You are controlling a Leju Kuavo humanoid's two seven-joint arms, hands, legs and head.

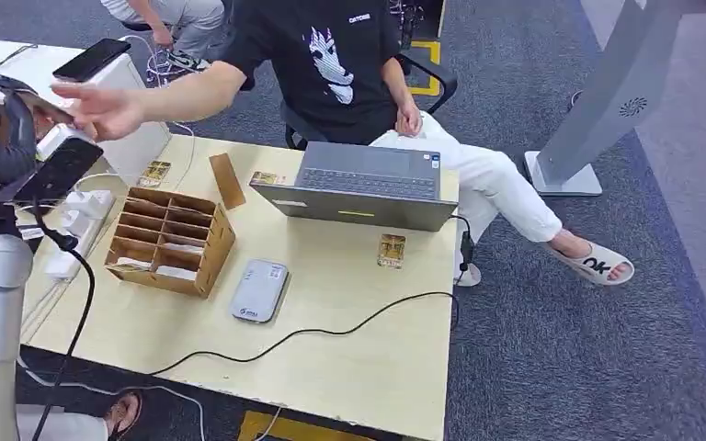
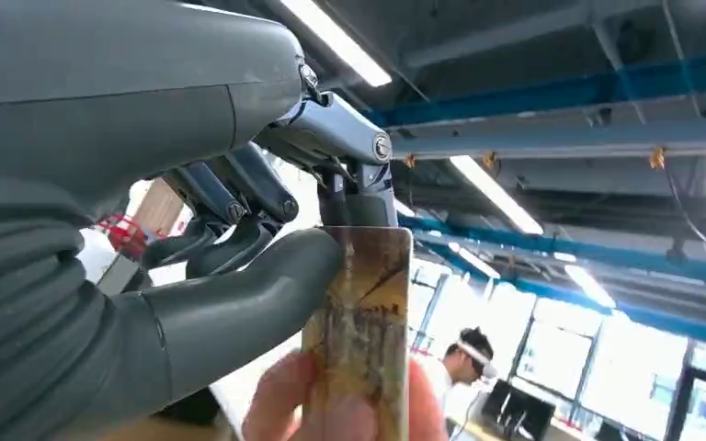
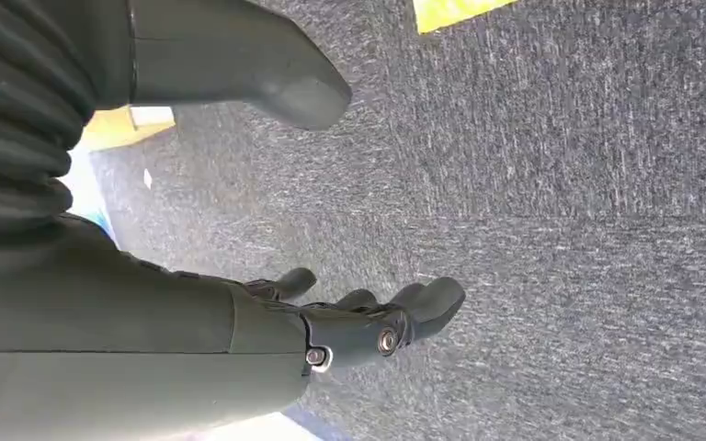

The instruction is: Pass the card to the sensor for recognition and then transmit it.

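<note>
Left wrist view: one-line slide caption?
Left hand pinches a patterned card between thumb and fingers while a person's fingertips grip its other end under ceiling strip lights.

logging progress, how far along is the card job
Late stage, it seems. The left hand pinches the card between thumb and fingers, and a person's hand already grips its other end: the handover is under way. Left: release. Whether the sensor read happened can't be told. The right hand hangs empty.
</note>
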